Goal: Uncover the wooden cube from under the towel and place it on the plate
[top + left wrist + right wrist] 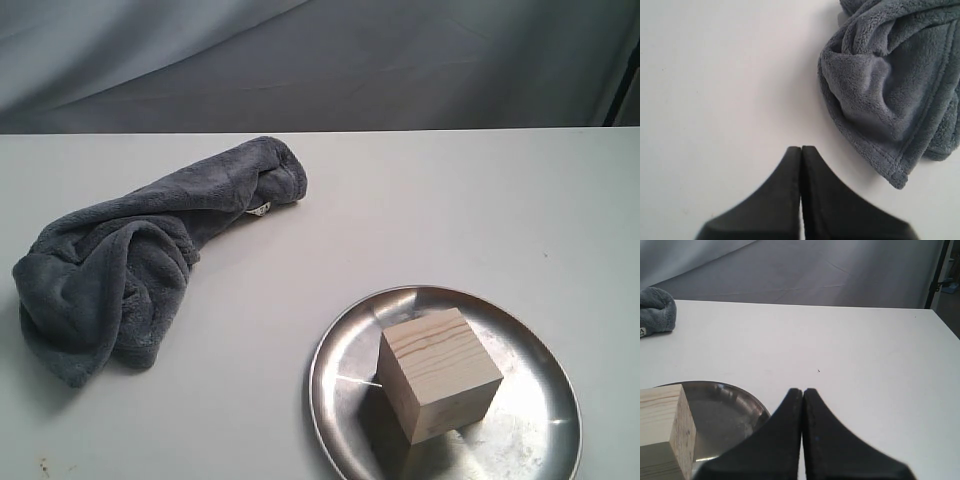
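Exterior view: the wooden cube (438,372) is sitting on the plate (535,425), uncovered, with the towel (130,260) lying bunched well apart on the table (450,200), while the left gripper (801,150) and right gripper (803,391) are hanging pinched closed and empty, leaving, by appearances, nothing more to do.

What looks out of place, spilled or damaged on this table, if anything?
Nothing looks damaged or spilled. The towel lies crumpled in a heap on the table, apart from the plate. The wooden cube sits flat inside the plate, not overhanging its rim.
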{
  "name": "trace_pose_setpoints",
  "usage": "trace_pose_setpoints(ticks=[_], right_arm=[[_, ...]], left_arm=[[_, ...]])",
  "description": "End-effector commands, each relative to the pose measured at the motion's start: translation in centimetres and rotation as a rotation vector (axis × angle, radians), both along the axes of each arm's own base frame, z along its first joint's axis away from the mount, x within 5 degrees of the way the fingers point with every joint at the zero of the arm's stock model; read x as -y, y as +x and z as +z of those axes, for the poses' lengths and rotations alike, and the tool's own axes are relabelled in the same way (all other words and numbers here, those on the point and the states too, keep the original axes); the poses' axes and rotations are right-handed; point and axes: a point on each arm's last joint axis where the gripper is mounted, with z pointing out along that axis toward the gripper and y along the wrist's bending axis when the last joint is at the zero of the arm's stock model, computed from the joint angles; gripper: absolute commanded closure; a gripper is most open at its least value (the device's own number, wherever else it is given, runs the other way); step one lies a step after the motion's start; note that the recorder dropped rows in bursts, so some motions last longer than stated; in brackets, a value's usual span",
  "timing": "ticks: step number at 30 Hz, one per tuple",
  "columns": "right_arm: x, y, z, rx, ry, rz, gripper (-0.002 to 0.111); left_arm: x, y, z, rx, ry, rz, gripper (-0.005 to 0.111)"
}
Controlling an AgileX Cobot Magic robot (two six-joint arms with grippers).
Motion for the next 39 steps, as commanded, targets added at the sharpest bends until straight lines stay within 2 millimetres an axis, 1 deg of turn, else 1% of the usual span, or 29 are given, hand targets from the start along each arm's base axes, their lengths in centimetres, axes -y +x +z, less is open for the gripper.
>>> trace_pose_setpoints(ticks=[1, 3, 5, 6, 7, 8, 9, 10, 11, 12, 14, 18, 20, 23, 24, 28, 32, 37, 39], right_arm=[[0.0, 0.0, 0.0, 0.010, 0.001, 0.002, 0.108], [0.0, 0.0, 0.0, 0.010, 0.001, 0.002, 0.108], [0.0, 0.0, 0.0, 0.010, 0.001, 0.002, 0.108], [0.0, 0.0, 0.0, 0.010, 0.001, 0.002, 0.108], [0.0, 0.0, 0.0, 0.010, 0.001, 0.002, 0.108], [0.0, 0.0, 0.0, 0.010, 0.001, 0.002, 0.108], [0.0, 0.0, 0.0, 0.010, 0.001, 0.002, 0.108], [0.0, 0.0, 0.0, 0.010, 0.001, 0.002, 0.108], [0.0, 0.0, 0.0, 0.010, 0.001, 0.002, 0.108], [0.0, 0.0, 0.0, 0.010, 0.001, 0.002, 0.108], [0.0, 0.0, 0.0, 0.010, 0.001, 0.002, 0.108], [0.0, 0.0, 0.0, 0.010, 0.001, 0.002, 0.108], [0.0, 0.0, 0.0, 0.010, 0.001, 0.002, 0.108], [0.0, 0.0, 0.0, 0.010, 0.001, 0.002, 0.108], [0.0, 0.0, 0.0, 0.010, 0.001, 0.002, 0.108], [0.0, 0.0, 0.0, 0.010, 0.001, 0.002, 0.108], [0.0, 0.0, 0.0, 0.010, 0.001, 0.002, 0.108], [0.0, 0.0, 0.0, 0.010, 0.001, 0.002, 0.108], [0.0, 0.0, 0.0, 0.010, 0.001, 0.002, 0.108]], left_arm=[[0.1, -2.1, 0.5, 0.114, -0.007, 0.003, 0.107], [0.2, -3.1, 0.4, 0.156, -0.005, -0.002, 0.107], [0.3, -5.4, 0.3, 0.245, -0.003, -0.008, 0.107], [0.3, -5.9, 0.2, 0.258, -0.003, -0.008, 0.107], [0.4, -7.1, 0.1, 0.309, -0.001, -0.012, 0.107], [0.4, -7.6, 0.0, 0.329, -0.007, -0.012, 0.107], [0.6, -8.7, 0.2, 0.399, -0.026, -0.012, 0.107], [0.7, -9.3, 0.5, 0.442, -0.034, -0.012, 0.107], [0.8, -10.5, 1.1, 0.528, -0.043, -0.014, 0.107], [0.9, -11.1, 1.3, 0.573, -0.044, -0.016, 0.107], [1.0, -13.5, 2.2, 0.705, -0.039, -0.022, 0.107], [1.1, -17.6, 3.4, 0.916, -0.024, -0.033, 0.107], [1.2, -19.8, 4.0, 1.052, -0.015, -0.041, 0.107], [1.3, -21.7, 4.4, 1.186, -0.010, -0.047, 0.107], [1.3, -22.1, 4.5, 1.212, -0.009, -0.048, 0.107], [1.3, -22.2, 4.6, 1.217, -0.012, -0.049, 0.107], [1.3, -21.5, 3.7, 1.197, -0.013, -0.049, 0.107], [1.0, -19.2, 0.4, 1.151, 0.076, -0.063, 0.107], [1.0, -18.4, -0.9, 1.149, 0.077, -0.073, 0.107]])
